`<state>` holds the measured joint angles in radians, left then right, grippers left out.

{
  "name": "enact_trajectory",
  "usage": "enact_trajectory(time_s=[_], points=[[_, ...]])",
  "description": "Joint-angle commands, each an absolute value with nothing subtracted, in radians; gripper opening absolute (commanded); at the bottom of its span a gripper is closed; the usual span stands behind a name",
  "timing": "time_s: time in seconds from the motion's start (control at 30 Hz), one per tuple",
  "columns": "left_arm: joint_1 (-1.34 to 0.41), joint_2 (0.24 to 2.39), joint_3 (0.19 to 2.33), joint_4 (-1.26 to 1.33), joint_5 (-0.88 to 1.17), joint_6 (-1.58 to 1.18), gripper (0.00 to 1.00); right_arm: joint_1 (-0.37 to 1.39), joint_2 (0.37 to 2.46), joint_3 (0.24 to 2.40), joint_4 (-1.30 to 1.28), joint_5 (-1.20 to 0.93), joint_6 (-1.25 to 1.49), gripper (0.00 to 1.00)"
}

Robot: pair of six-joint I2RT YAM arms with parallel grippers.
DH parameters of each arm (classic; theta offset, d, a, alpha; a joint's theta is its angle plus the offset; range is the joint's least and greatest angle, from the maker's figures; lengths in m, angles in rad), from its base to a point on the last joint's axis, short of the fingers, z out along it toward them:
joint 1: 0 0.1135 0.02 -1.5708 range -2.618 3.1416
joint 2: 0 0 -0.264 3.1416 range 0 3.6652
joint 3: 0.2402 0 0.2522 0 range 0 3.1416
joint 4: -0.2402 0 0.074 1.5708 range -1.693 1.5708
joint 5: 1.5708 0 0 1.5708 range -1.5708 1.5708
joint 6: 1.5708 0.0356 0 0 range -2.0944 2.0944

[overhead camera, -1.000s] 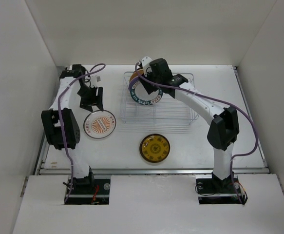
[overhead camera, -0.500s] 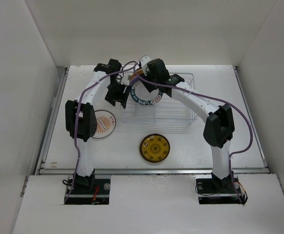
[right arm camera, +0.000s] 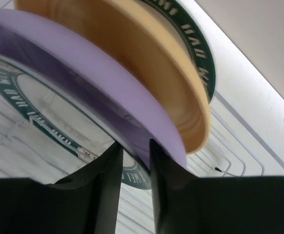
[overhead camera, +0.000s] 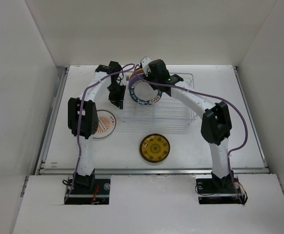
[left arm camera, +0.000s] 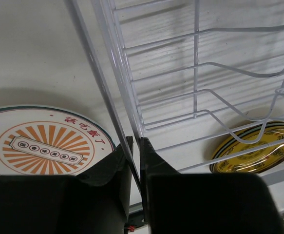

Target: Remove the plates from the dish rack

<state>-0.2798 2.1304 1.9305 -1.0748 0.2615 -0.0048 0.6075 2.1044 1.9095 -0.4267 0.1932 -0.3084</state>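
The dish rack (overhead camera: 173, 116) stands at the back middle of the table. Upright in its left end are a lilac plate (right arm camera: 83, 63), a tan plate (right arm camera: 146, 53) and two teal-rimmed plates (overhead camera: 144, 101). My right gripper (right arm camera: 133, 148) reaches down over them, its fingers closed on either side of the front teal-rimmed plate's rim. My left gripper (left arm camera: 135, 144) is shut on the rack's left rim wire (left arm camera: 107, 92). The white plate with the orange sunburst (left arm camera: 39, 146) lies flat left of the rack. A dark brown and yellow plate (overhead camera: 155, 147) lies flat in front of it.
White walls enclose the table on the left, back and right. The left arm's elbow (overhead camera: 81, 119) hangs over part of the sunburst plate. A purple cable (overhead camera: 239, 131) loops off the right arm.
My left arm has swung right from above the sunburst plate to the rack's left edge and shut on its rim wire. My right gripper's jaws have narrowed onto the front teal-rimmed plate.
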Motion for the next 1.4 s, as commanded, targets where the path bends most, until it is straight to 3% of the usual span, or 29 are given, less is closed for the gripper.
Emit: enact_trajectory(time_s=[0.0,0.17,0.6,0.67,0.7,0.8,0.83,0.97,1.23,1.3,1.37], points=[[-0.279,2.138,1.947,-1.081,0.31,0.044,0.0,0.609,2.096,1.931,-0.39,0.13,-0.305,0.29],[-0.279,2.129,1.911,-1.06,0.434,-0.011,0.0,0.609,2.065,1.887,-0.345,0.201,-0.305,0.0],[-0.279,2.12,1.911,-1.049,0.457,-0.052,0.0,0.609,1.793,1.822,-0.35,0.166,-0.305,0.0],[-0.279,2.12,1.92,-1.049,0.446,-0.052,0.07,0.609,1.751,1.809,-0.376,0.166,-0.29,0.0],[-0.279,2.12,1.921,-1.04,0.434,-0.052,0.18,0.609,1.741,1.809,-0.394,0.166,-0.273,0.0],[-0.279,2.12,1.933,-1.04,0.434,-0.052,0.34,0.609,1.7,1.798,-0.449,0.176,-0.233,0.0],[-0.279,2.12,1.943,-1.049,0.423,-0.052,0.45,0.609,1.688,1.783,-0.449,0.176,-0.206,0.0],[-0.279,2.082,1.953,-1.049,0.371,-0.043,0.56,0.598,1.635,1.74,-0.491,0.163,-0.147,0.0],[-0.279,1.967,1.918,-1.002,0.324,-0.025,0.68,0.532,1.603,1.695,-0.554,0.094,0.066,0.0],[-0.279,1.922,1.896,-0.962,0.324,-0.025,0.81,0.512,1.603,1.686,-0.554,0.081,0.139,0.0],[-0.279,1.901,1.896,-0.962,0.324,-0.025,0.83,0.477,1.603,1.686,-0.554,0.026,0.188,0.0]])
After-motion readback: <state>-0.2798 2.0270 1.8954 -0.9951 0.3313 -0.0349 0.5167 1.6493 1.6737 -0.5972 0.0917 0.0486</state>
